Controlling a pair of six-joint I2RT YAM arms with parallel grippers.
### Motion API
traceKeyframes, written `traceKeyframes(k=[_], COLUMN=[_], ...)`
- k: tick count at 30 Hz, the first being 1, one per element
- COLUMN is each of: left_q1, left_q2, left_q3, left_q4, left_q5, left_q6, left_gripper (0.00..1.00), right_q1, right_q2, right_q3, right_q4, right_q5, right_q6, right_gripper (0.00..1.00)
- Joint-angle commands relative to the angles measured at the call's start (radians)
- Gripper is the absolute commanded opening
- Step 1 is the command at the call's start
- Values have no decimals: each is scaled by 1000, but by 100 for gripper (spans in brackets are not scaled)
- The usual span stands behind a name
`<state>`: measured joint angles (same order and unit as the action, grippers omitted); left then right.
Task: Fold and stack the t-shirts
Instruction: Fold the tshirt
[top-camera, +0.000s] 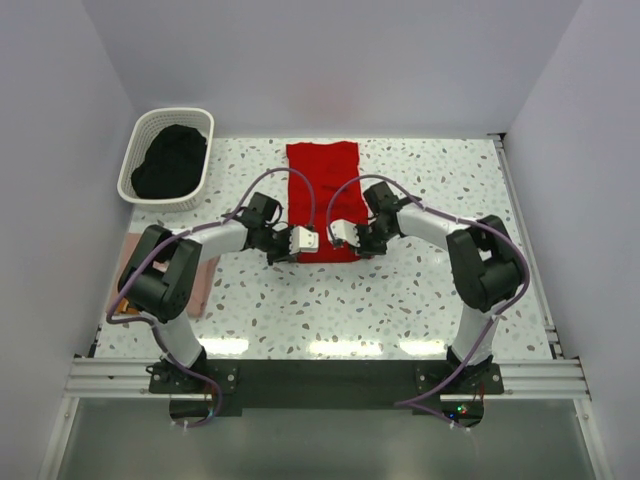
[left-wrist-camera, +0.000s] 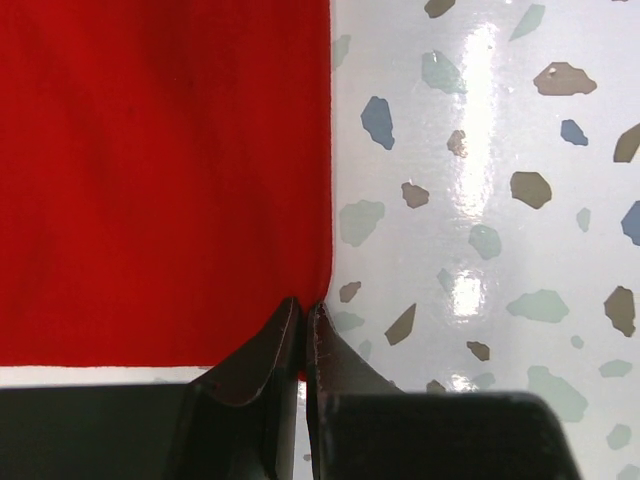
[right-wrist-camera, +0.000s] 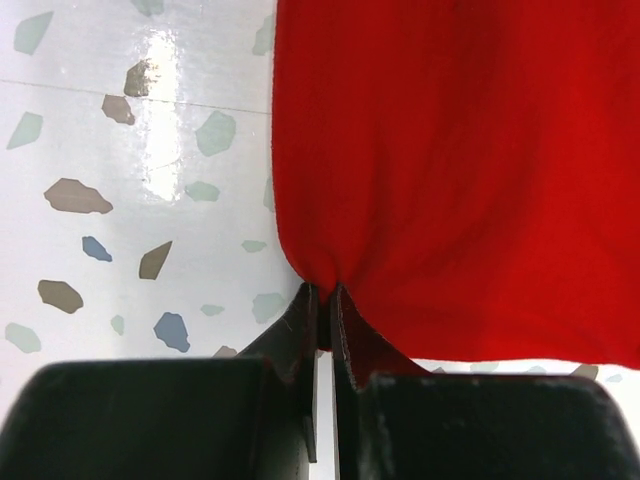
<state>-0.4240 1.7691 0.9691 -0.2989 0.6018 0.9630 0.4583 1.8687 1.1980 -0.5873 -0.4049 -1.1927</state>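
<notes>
The bright red t-shirt (top-camera: 322, 185) lies as a long folded strip at the table's centre. My left gripper (top-camera: 285, 254) is shut on its near-left edge; the left wrist view shows the pinched fold (left-wrist-camera: 303, 305) and the red cloth (left-wrist-camera: 160, 180). My right gripper (top-camera: 362, 250) is shut on its near-right edge; the right wrist view shows the gathered cloth between the tips (right-wrist-camera: 324, 292) and the red shirt (right-wrist-camera: 460, 170). The pale pink t-shirt (top-camera: 204, 283) lies at the left edge, mostly hidden under my left arm.
A white basket (top-camera: 196, 122) with dark clothing stands at the back left corner. White walls close in the left, back and right. The speckled table (top-camera: 420, 300) lies bare round the shirt.
</notes>
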Motion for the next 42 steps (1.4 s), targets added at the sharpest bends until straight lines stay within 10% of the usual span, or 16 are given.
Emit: traceKeyframes(k=[1, 15, 31, 42], left_q1=[-1, 41, -223, -29], left_q2=[-40, -74, -529, -272], left_q3=[5, 284, -190, 302], left_q4=[-104, -259, -489, -592], left_q5=[-23, -73, 81, 72], left_q6=[-17, -20, -82, -32], left_gripper=[0, 0, 0, 0], right_q1=[0, -63, 82, -67], right_q2=[-17, -60, -575, -296], right_q3=[0, 308, -245, 191], right_q4=[-84, -235, -451, -560], right_q5=[51, -3, -147, -141], right_q6=[56, 176, 217, 141], right_gripper=[0, 0, 0, 0])
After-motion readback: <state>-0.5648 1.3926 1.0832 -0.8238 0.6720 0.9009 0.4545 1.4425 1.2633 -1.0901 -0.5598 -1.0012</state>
